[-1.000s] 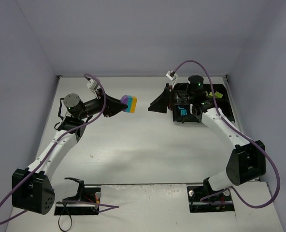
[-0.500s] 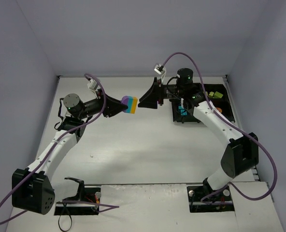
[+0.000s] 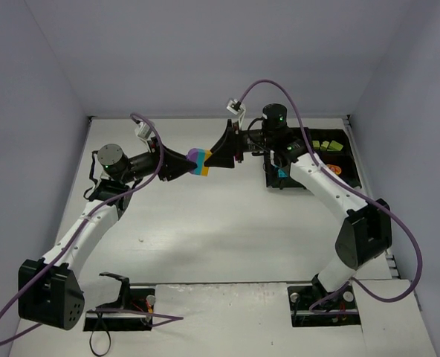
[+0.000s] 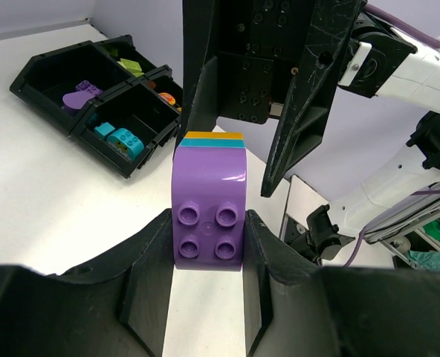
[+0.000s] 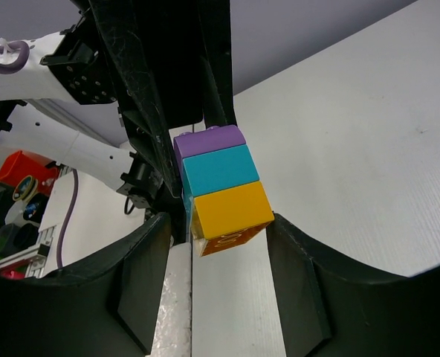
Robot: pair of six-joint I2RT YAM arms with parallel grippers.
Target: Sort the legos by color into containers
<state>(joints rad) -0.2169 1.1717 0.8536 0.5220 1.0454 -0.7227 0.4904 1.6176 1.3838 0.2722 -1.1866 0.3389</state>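
My left gripper [image 3: 188,160] is shut on the purple brick [image 4: 209,216] of a three-brick stack [image 3: 199,160], purple, cyan and orange, held in the air above the table. My right gripper [image 3: 214,158] is open. Its jaws stand on either side of the orange end brick [image 5: 231,216], with a gap on the left side. The cyan brick [image 5: 220,172] sits between the orange and the purple [image 5: 209,141]. The black four-compartment tray [image 4: 27,82] holds a purple brick [image 4: 82,94], cyan bricks [image 4: 116,137], green bricks [image 3: 325,146] and an orange one [image 3: 335,169], each colour in its own compartment.
The tray [image 3: 354,178] stands at the back right of the white table, partly under my right arm. Grey walls close the back and both sides. Purple cables arch over both arms.
My right gripper has swung left from just left of the tray to the held stack, and its open jaws now flank the orange brick. My left gripper and the stack have stayed put.
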